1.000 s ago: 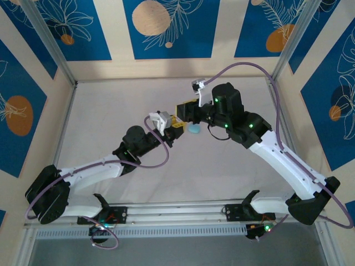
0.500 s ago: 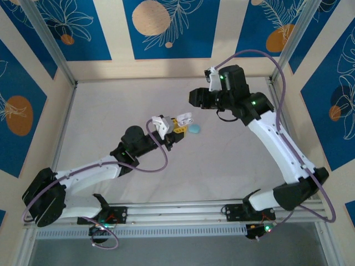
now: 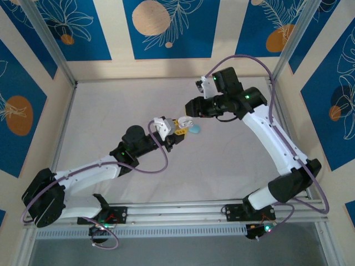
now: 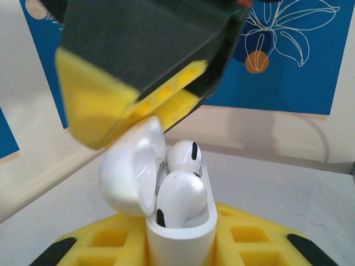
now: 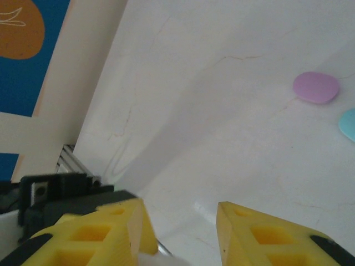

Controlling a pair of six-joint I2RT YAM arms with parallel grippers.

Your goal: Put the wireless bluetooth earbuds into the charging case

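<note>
Right now your left gripper (image 3: pixel 179 131) is clamped on the base of a small glossy white plastic charging case (image 4: pixel 180 238). It holds the case upright above the middle of the table, and in the left wrist view the rounded lid (image 4: pixel 130 172) stands open to the left. Two glossy white plastic earbuds (image 4: pixel 180 194) sit in the case's wells, one behind the other, each showing a dark oval spot. Your right gripper (image 3: pixel 185 119) hangs just over the case with its yellow fingers (image 5: pixel 125 233) partly spread and nothing between them. One yellow foam pad (image 4: pixel 105 105) lies right at the top edge of the open lid, though you cannot tell whether it touches. The table (image 3: pixel 105 111) is a pale, off-white matte sheet crossed by faint hairline veins. On it a closed teal pebble-shaped case (image 3: pixel 194 129) lies just beside the two grippers. In the right wrist view a closed pink pebble-shaped case (image 5: pixel 316 87) rests near the teal one, the two apart. Around the table you have cream walls set with blue panels (image 3: pixel 166 27) that carry orange discs and white line-drawn leaves. Silver metal posts (image 3: pixel 50 47) slant up at the back corners. A ribbed metal rail (image 3: pixel 177 213) runs along the near edge, where both arm bases are bolted.
</note>
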